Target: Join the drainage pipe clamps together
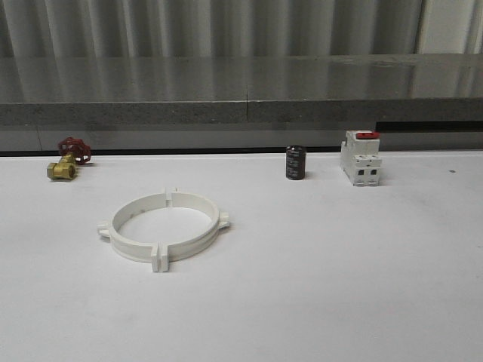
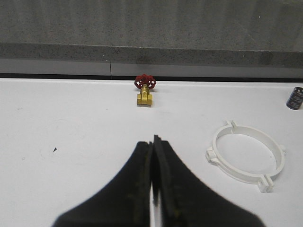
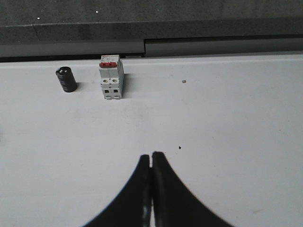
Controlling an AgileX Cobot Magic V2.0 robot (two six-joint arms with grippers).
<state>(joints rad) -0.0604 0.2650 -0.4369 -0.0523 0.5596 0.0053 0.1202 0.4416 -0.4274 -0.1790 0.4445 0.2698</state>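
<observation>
The joined drainage pipe clamps (image 1: pixel 164 228) lie left of centre, open table (image 1: pixel 339 286) around; left gripper (image 2: pixel 154 142) and right gripper (image 3: pixel 151 156) are closed (holding nothing).

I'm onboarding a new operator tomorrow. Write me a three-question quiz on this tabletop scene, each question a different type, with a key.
1. True or false: the two drainage pipe clamps already lie together as a closed ring on the table.
2. Multiple choice: what stands directly beside the black cylinder in the front view? A) brass valve B) white breaker C) clamp ring
3. Fill in: both the left pincer and the right pincer are ____, holding nothing.

Key
1. True; the flange tabs meet at both joints.
2. B, the white breaker with a red top; the brass valve sits at the far left.
3. shut
</observation>
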